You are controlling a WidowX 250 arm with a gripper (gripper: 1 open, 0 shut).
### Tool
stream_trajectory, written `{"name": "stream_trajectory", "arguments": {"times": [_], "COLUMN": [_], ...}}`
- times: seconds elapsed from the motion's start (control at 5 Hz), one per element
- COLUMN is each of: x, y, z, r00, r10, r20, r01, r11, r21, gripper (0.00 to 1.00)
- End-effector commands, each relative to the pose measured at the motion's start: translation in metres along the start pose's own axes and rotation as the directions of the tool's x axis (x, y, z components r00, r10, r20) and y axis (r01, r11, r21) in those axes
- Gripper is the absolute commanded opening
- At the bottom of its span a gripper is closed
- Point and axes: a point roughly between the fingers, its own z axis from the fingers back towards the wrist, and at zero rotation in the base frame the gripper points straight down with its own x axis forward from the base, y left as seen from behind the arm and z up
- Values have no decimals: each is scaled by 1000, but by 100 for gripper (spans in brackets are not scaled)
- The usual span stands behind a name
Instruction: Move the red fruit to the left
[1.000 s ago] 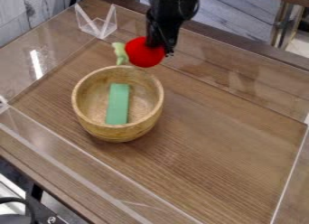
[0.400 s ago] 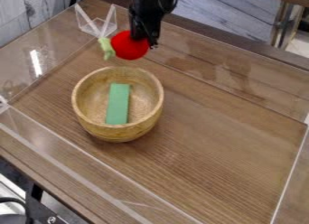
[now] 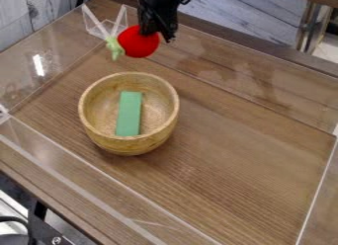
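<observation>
The red fruit (image 3: pixel 137 40) just moved further left, behind the bowl (image 3: pixel 128 136) — fingers (image 3: pixel 161 26) still clamped on it, nearly there I reckon.

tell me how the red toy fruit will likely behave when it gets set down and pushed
The small matte red rounded toy fruit would probably roll or rock once released, given its round body. Its shiny skin looks slick, so it may slip in the hand. It seems light: a narrow pinch holds it clear of the glossy wooden table.

wooden bowl (image 3: pixel 128 138) on table (image 3: pixel 251 140) | green block (image 3: pixel 129 113) inside bowl
</observation>
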Motion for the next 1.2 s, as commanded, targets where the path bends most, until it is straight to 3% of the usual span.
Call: {"name": "stream_trajectory", "arguments": {"times": [0.0,0.2,0.4,0.8,1.0], "x": [-1,-11,-8,-12,-9], "y": [27,40,44,56,56], "z": [7,-2,-6,-13,-17], "r00": [996,990,984,984,991], "r10": [85,138,173,177,130], "r20": [12,-14,-32,-39,-19], "r01": [-85,-137,-172,-175,-129], "r11": [995,989,984,984,991], "r21": [44,50,48,37,22], "gripper": [0,0,0,0,0]}}
